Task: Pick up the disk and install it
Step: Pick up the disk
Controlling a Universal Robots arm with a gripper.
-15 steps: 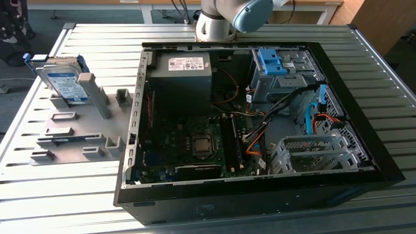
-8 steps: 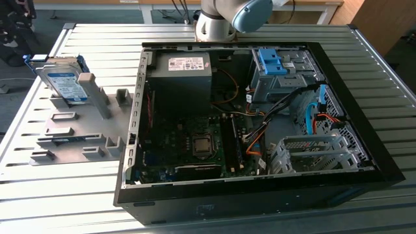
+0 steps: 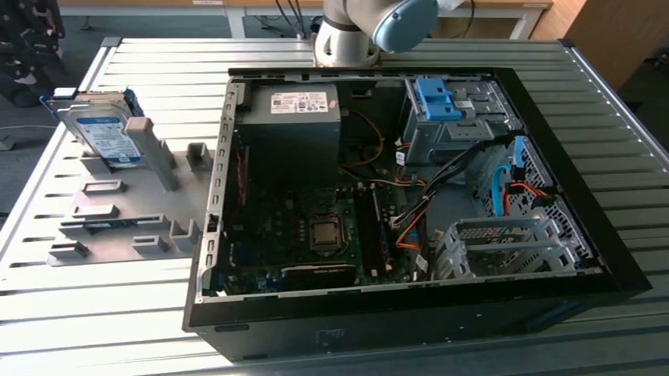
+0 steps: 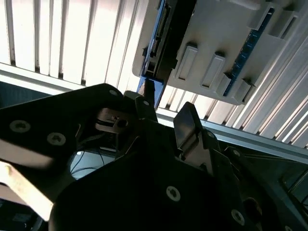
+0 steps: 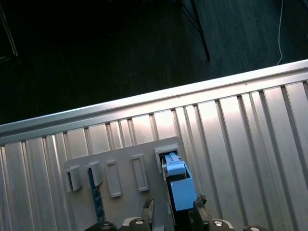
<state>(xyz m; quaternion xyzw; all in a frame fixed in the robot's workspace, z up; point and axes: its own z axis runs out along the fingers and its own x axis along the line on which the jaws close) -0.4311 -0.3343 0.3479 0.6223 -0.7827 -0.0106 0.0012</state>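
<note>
The disk (image 3: 105,135) stands on edge in a grey holder (image 3: 136,223) on the surface (image 3: 471,55), at the exterior view's left, beside the open computer case (image 3: 616,270). In the first wrist view, the end effector (image 5: 174,206) is spread wide, holds nothing and is clear of the disk.

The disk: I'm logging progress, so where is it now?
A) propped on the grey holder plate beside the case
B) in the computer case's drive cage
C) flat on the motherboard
A: in the exterior view the disk stands propped on the grey holder plate, outside the computer case.
</note>
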